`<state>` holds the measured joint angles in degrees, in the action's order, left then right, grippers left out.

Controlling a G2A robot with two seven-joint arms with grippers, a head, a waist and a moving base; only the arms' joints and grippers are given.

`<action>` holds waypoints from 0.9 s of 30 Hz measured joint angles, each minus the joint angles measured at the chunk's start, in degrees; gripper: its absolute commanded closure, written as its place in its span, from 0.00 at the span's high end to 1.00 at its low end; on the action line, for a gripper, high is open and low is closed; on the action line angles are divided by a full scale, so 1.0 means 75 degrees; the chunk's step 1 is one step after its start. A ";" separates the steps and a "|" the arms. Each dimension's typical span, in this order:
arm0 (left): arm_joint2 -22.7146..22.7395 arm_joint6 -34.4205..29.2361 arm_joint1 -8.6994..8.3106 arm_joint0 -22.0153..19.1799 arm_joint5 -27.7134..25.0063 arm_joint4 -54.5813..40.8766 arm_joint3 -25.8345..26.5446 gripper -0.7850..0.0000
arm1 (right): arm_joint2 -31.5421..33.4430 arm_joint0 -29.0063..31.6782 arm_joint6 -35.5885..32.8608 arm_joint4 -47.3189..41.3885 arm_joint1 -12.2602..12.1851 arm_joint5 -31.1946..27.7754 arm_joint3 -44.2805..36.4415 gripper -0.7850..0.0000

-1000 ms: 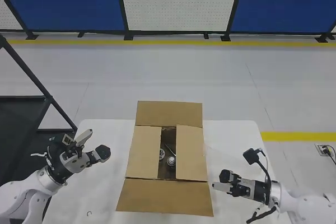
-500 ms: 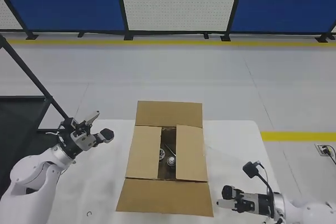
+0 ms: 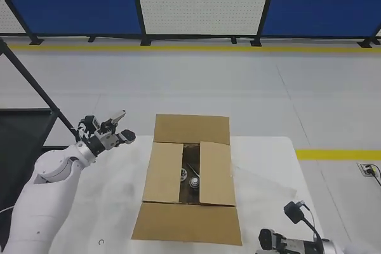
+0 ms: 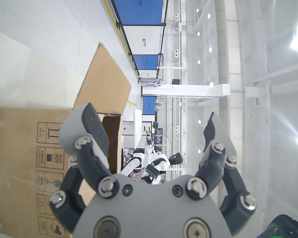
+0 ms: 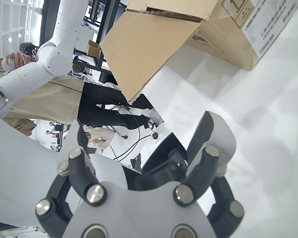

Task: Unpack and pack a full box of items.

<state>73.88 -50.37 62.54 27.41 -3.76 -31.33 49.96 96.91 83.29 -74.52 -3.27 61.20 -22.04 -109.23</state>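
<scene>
Clearly we are only starting: items (image 3: 193, 181) are lying in the box (image 3: 192, 133), left tool (image 4: 151, 112) and right tool (image 5: 142, 122) gaping empty.

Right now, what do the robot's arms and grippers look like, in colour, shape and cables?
The left arm is a smooth, rounded white shell. The left gripper and right gripper each have two light grey fingers with black ribbed pads, black linkages with silver screws, and a grey base plate. A black cable loops at the right wrist.
</scene>
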 measured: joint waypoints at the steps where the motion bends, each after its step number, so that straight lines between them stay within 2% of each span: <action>1: 0.0002 -0.0006 0.0000 0.0000 0.0009 -0.0010 0.0000 1.00 | -0.0001 -0.0001 -0.0001 0.0000 0.0000 0.0000 0.0002 1.00; 14: 0.0003 -0.0009 0.0000 0.0004 0.0000 -0.0014 0.0005 1.00 | -0.0006 -0.0003 0.0002 0.0000 0.0001 0.0000 0.0000 1.00; 17: -0.0012 -0.0246 -0.0007 0.0143 -0.0336 0.0040 0.0113 1.00 | -0.0116 0.0021 0.0171 0.0090 -0.0011 0.0021 -0.0102 1.00; 21: -0.0258 0.0069 0.0067 -0.0231 -0.0577 0.0469 -0.0532 1.00 | -0.0196 -0.0006 0.0165 0.0045 -0.0054 0.0048 -0.0100 1.00; 27: -0.0935 0.0113 0.0367 -0.1032 -0.1380 0.0863 -0.1730 1.00 | -0.0142 0.0221 0.0115 -0.0111 -0.0126 -0.0076 -0.0070 1.00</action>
<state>66.87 -49.52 65.29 19.66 -14.10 -24.86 36.98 95.85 84.94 -73.66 -4.10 60.25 -22.60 -109.75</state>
